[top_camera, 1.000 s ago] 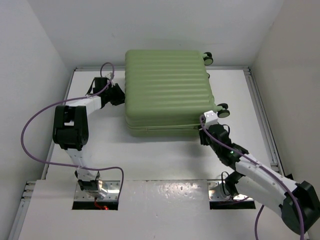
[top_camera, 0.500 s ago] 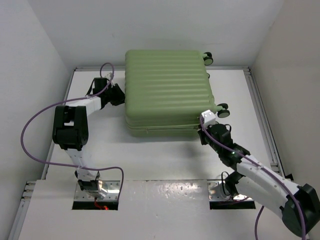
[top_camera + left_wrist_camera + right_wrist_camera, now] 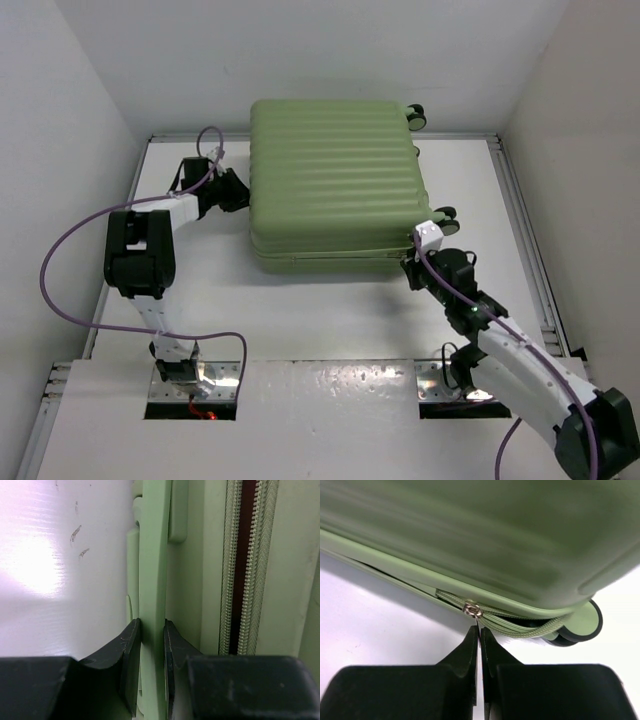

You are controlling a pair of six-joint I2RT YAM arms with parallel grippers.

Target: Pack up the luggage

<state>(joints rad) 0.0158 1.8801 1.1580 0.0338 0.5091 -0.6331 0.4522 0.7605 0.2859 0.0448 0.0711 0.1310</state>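
Green and ribbed, the luggage [image 3: 335, 180] lies flat with its lid down at the far middle of the white bench [image 3: 330, 320], its wheels [image 3: 445, 215] toward the right; the left end effector [image 3: 152, 630] is at its left side, clamped on the side handle [image 3: 152, 555], next to a zipper [image 3: 247, 565] whose rows of teeth stand apart; the right end effector [image 3: 480, 630] is clenched at the near right corner, tips just under the metal zipper slider [image 3: 472, 610] (whether a pull tab is pinched between them cannot be told).
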